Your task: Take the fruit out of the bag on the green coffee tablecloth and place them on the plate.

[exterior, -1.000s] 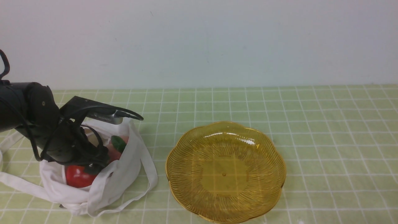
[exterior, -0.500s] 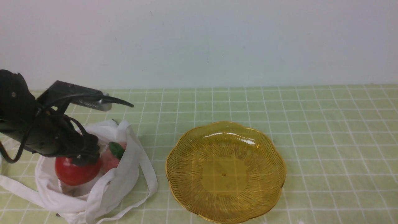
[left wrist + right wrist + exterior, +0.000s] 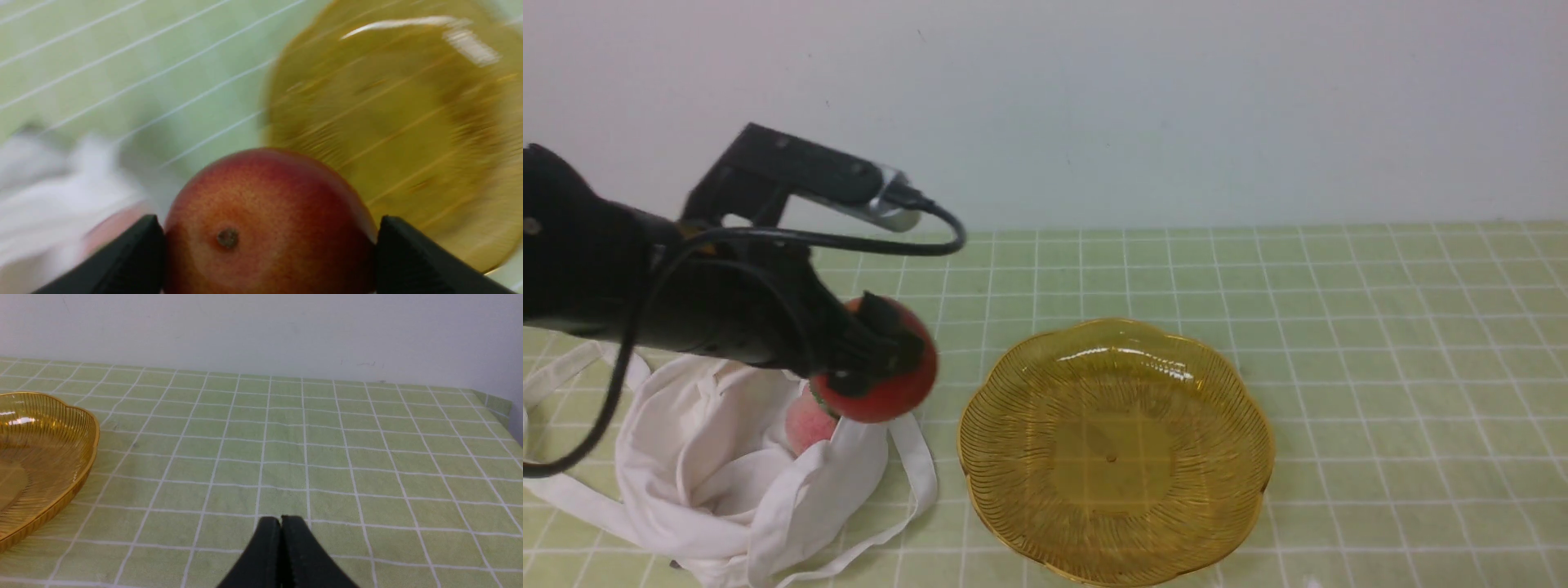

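Observation:
My left gripper (image 3: 870, 351) is wide open around the red apple (image 3: 894, 384), held in the air above the right edge of the white bag (image 3: 711, 465), left of the amber plate (image 3: 1115, 453). In the left wrist view the apple (image 3: 265, 228) sits between both black fingers (image 3: 412, 257), with the plate (image 3: 408, 122) beyond it. The pink peach (image 3: 805, 425) lies in the bag, partly hidden under the apple. My right gripper (image 3: 281, 522) is shut and empty over the green tablecloth (image 3: 327, 457); it does not show in the front view.
The bag's long straps (image 3: 915, 465) trail on the tablecloth (image 3: 1380, 367) toward the plate. A pale wall runs along the table's far edge. The plate's rim (image 3: 81, 473) shows in the right wrist view.
My left gripper has lifted the apple out of the bag and carried it up and to the right, toward the plate. The peach stays in the bag, which has slumped flatter.

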